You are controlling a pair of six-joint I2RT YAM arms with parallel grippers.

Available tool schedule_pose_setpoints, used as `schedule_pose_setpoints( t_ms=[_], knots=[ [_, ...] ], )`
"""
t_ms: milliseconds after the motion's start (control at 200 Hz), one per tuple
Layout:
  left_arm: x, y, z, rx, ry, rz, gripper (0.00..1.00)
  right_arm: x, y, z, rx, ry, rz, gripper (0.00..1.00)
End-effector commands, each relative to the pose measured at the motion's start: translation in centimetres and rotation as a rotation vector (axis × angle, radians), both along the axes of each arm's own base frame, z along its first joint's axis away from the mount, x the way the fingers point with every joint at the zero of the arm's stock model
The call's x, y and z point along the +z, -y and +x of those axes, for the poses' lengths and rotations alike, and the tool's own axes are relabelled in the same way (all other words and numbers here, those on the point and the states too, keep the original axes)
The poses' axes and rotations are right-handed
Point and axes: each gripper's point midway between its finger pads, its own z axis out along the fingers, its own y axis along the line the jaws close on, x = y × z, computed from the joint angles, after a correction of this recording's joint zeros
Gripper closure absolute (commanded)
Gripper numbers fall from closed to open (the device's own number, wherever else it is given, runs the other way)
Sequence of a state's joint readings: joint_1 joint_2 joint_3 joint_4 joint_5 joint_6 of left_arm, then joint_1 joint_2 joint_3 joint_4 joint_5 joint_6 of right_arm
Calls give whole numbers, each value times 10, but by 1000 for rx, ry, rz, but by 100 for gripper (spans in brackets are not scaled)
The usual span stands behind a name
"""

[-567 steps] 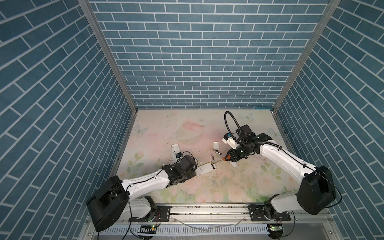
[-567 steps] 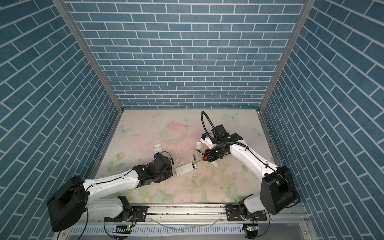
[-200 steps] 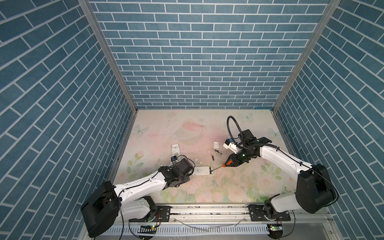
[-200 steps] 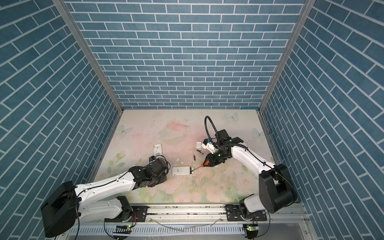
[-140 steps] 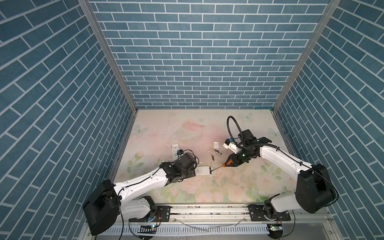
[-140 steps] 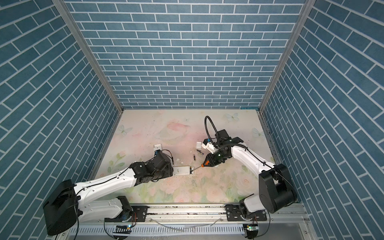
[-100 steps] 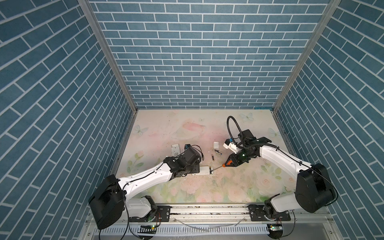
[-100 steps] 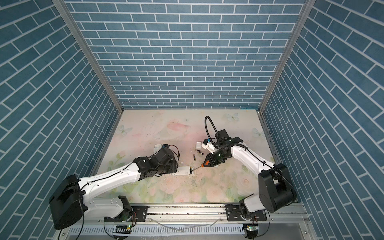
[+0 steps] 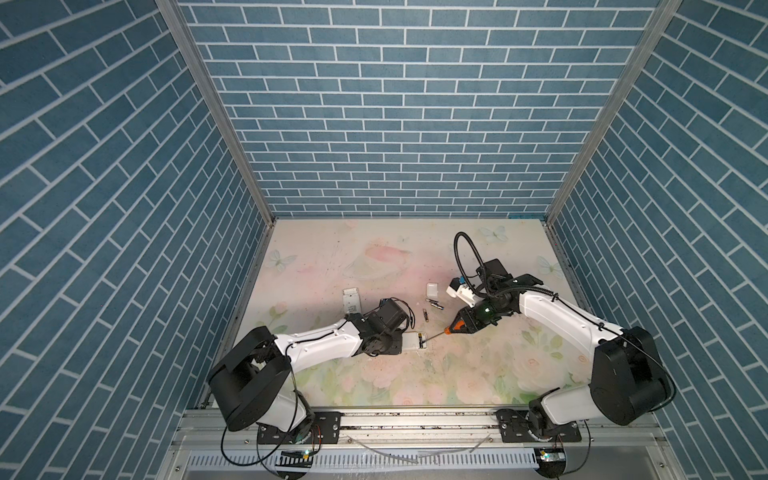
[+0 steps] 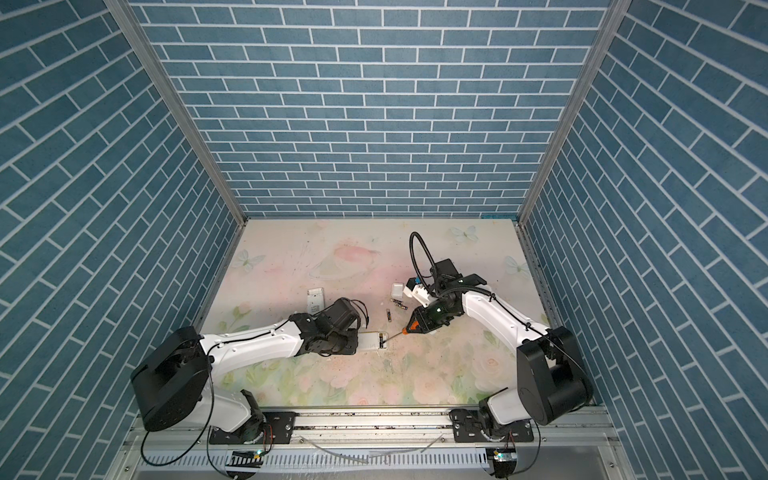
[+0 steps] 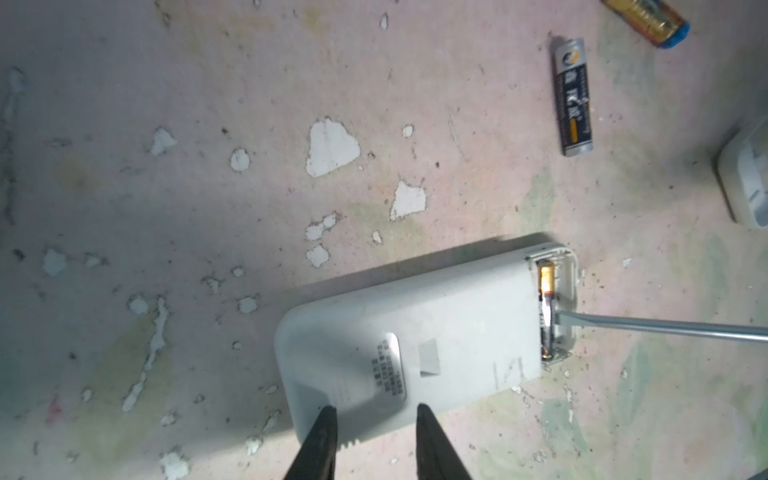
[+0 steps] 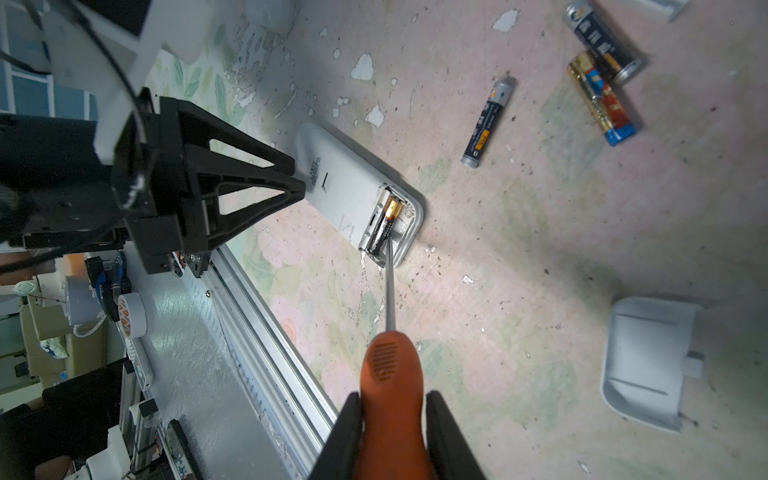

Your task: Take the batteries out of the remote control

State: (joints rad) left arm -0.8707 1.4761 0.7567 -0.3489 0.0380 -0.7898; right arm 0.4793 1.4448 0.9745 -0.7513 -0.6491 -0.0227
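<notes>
Behind the remote control (image 9: 412,342) and to its left, a second white remote (image 9: 350,300) is lying on the tabletop (image 9: 374,249). The left pincer (image 11: 374,415) is standing partly open at the remote control's left end. Its 2 dark fingertips (image 11: 328,419) are hovering just over the white back rather than clamping it. The remote control is lying face down. At its right end the compartment is sitting uncovered, with 1 battery (image 12: 384,228) showing inside. Just behind that end, 1 loose battery (image 9: 424,314) is lying alone. Farther behind the remote control, 2 more batteries (image 9: 434,304) are lying together, touching. A white cover (image 9: 432,289) is lying farther back still. From the right of the remote control, the screwdriver (image 12: 390,365) is slanting in, its metal tip touching the battery in the compartment. The right pincer (image 12: 392,399) is gripping the screwdriver's orange handle, to the right of the remote control.
</notes>
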Motion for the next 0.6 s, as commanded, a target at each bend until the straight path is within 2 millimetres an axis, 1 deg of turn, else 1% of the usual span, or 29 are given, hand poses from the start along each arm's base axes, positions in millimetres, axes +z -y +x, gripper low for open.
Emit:
schedule_pose_setpoints(
  t_ms=[0,100,195,325,345,410,595],
  knots=[
    [-30,-16,-15,8,-82,75,71,0,-5,-2,13,-22,35,100],
    [-44,-20,-20,10,-114,100,74,0,-8,-4,14,-36,53,100],
    [-52,-19,-23,8,-133,106,76,-2,-8,-4,8,-45,57,100],
    [-54,-15,-24,24,-135,95,78,-1,-11,-3,-15,-57,74,100],
    [-60,-20,-29,25,-148,109,79,-1,-11,-3,-22,-61,74,100],
    [-63,-21,-33,33,-155,110,80,-5,-10,-2,-48,-76,60,100],
    [-62,-26,-36,58,-151,113,82,-10,-4,-1,-124,-80,33,100]
  ],
)
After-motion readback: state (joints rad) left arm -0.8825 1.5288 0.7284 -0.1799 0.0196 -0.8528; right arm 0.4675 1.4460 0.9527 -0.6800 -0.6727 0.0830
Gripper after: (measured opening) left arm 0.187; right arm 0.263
